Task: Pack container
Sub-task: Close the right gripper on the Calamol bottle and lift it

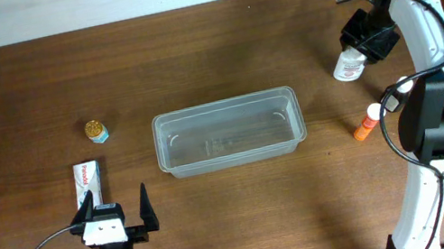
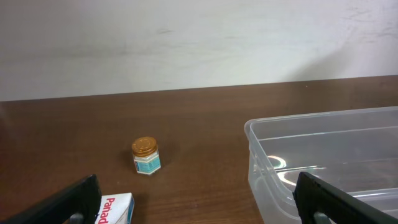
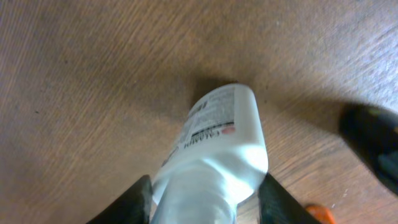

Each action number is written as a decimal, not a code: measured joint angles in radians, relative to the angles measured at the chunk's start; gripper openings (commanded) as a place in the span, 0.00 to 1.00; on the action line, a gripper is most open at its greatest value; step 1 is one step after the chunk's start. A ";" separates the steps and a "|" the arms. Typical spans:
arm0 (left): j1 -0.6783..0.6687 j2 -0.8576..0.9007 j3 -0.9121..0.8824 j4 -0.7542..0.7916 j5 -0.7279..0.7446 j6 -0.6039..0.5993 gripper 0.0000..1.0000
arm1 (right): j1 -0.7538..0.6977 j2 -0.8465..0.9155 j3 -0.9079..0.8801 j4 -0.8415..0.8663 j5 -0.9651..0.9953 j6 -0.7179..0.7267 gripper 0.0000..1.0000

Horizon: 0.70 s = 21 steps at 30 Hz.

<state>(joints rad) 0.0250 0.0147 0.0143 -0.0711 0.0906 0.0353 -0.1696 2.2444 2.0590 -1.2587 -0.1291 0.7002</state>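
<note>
The clear plastic container (image 1: 223, 103) stands empty mid-table; it also shows in the left wrist view (image 2: 323, 124) at the right. My right gripper (image 1: 360, 40) is at the far right, closing on a white bottle (image 1: 346, 68). In the right wrist view my fingers (image 3: 205, 199) stand either side of the neck of the bottle (image 3: 217, 137), whose base is tilted down toward the wood. My left gripper (image 1: 114, 200) is open and empty near the front left edge; in its own view (image 2: 199, 205) the fingers stand wide apart.
A small gold-lidded jar (image 1: 96, 129) (image 2: 146, 155) stands left of the container. A white Panadol box (image 1: 87, 178) (image 2: 115, 208) lies by my left finger. An orange and white tube (image 1: 367, 123) (image 3: 320, 213) lies right of the container.
</note>
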 measured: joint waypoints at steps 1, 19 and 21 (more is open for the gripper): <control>0.000 0.000 0.000 0.000 0.000 0.000 0.99 | 0.000 0.000 0.000 0.000 0.000 0.002 0.39; 0.000 0.000 0.000 0.000 0.000 0.000 0.99 | 0.000 0.001 0.000 -0.081 0.059 -0.010 0.35; 0.000 0.000 0.000 0.000 0.000 0.000 0.99 | 0.000 0.001 0.000 -0.080 0.069 -0.025 0.35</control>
<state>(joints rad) 0.0250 0.0147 0.0143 -0.0711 0.0906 0.0349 -0.1696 2.2452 2.0590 -1.3388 -0.0605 0.6750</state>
